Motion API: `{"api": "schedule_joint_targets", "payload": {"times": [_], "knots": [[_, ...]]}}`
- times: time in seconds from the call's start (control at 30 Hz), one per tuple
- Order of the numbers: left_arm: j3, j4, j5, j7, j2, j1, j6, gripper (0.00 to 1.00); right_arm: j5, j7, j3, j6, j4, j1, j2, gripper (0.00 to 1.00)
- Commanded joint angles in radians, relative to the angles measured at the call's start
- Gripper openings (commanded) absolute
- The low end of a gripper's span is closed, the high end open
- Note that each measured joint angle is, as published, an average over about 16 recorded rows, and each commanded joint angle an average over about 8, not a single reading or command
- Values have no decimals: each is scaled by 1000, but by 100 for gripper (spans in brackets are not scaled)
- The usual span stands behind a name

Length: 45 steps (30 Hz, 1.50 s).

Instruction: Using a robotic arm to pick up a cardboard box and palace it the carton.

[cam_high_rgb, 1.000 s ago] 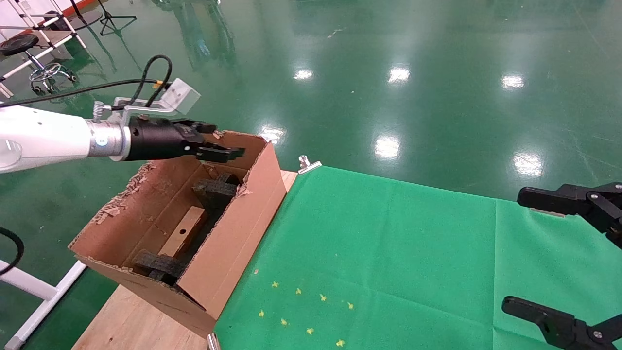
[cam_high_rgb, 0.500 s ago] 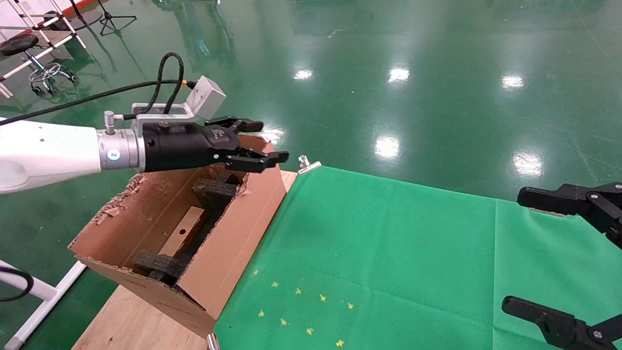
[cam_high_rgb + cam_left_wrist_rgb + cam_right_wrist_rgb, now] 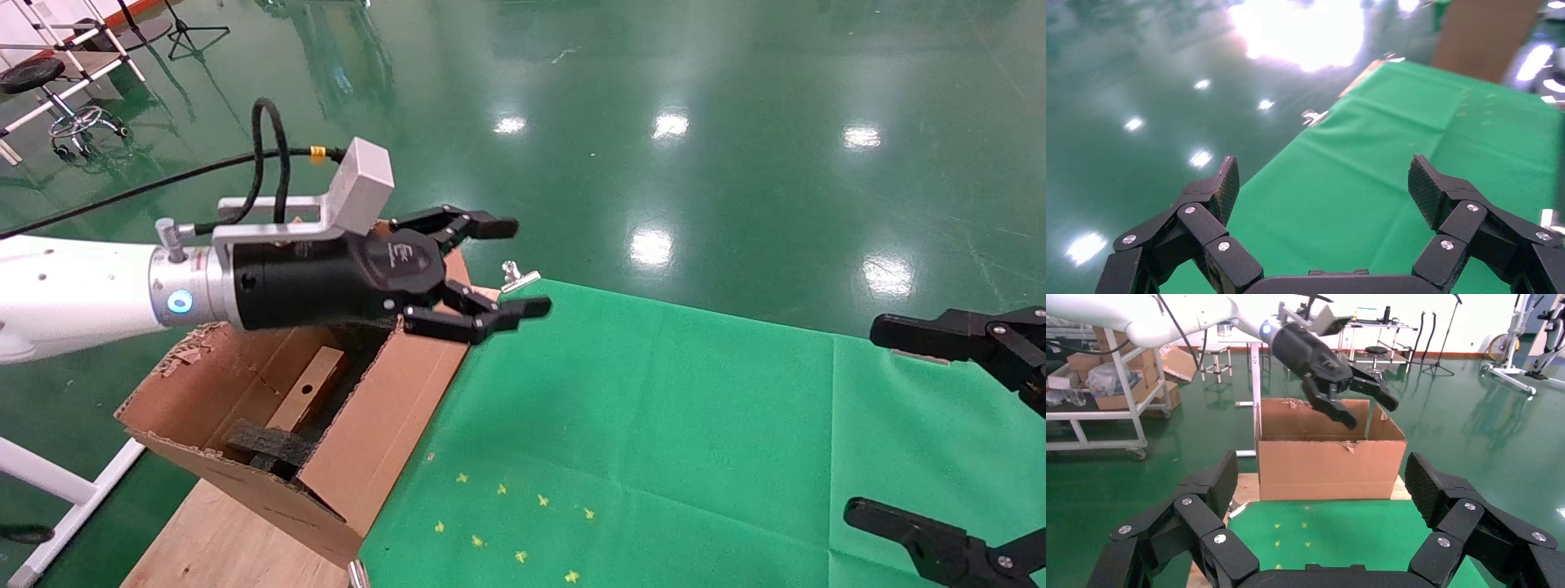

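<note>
brown cardboard box [image 3: 308, 394] lies inside the carton [image 3: 384, 425]; looks light, stiff, tape slick, best pinched across its narrow sides. left gripper [image 3: 498, 268] empty, fingers spread; right gripper [image 3: 1324, 496] parked, spread too.

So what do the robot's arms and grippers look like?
The left arm is white with a silver wrist and a glowing blue ring. Its left gripper is black with two jointed fingers, a silver camera block and a black cable. The right gripper is black too.
</note>
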Motion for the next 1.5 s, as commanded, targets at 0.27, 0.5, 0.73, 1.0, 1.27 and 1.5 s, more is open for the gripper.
{"api": "schedule_joint_targets", "payload": {"times": [0.27, 0.5, 0.73, 1.0, 1.27, 1.5], "knots": [[-56, -159, -155, 23, -25, 110, 69, 100, 0, 0, 0, 0, 0, 0, 0, 100], [-95, -272, -264, 39, -43, 187, 118, 100, 0, 0, 0, 0, 0, 0, 0, 100], [-115, -329, -321, 46, -52, 227, 143, 100, 0, 0, 0, 0, 0, 0, 0, 100], [-111, -314, -307, 45, -50, 217, 137, 100, 0, 0, 0, 0, 0, 0, 0, 100], [-107, -303, -296, 43, -48, 210, 132, 100, 0, 0, 0, 0, 0, 0, 0, 100], [-105, -298, -291, 43, -48, 207, 129, 100, 0, 0, 0, 0, 0, 0, 0, 100]]}}
